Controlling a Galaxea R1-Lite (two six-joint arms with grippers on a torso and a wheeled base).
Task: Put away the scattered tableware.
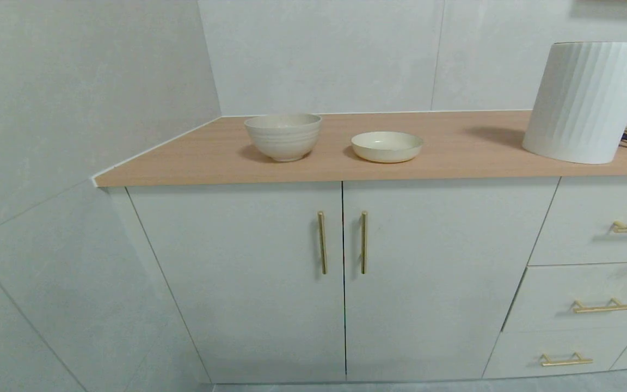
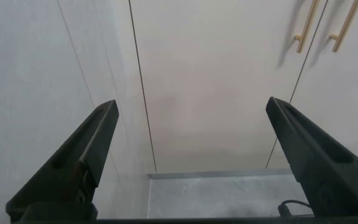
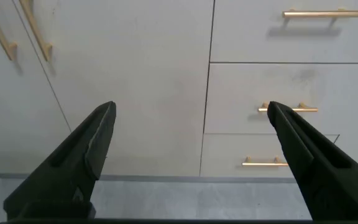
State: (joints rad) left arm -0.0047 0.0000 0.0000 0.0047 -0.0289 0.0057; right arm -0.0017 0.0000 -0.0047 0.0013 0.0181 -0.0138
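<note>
Left gripper and right gripper both gape wide, empty; bowl and dish sit apart on the desk.

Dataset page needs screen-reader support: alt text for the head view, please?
A deep cream bowl and a shallow cream dish sit apart on a wooden countertop above closed white cabinet doors with gold handles. A tall ribbed white container stands at the counter's right, drawers below it.
</note>
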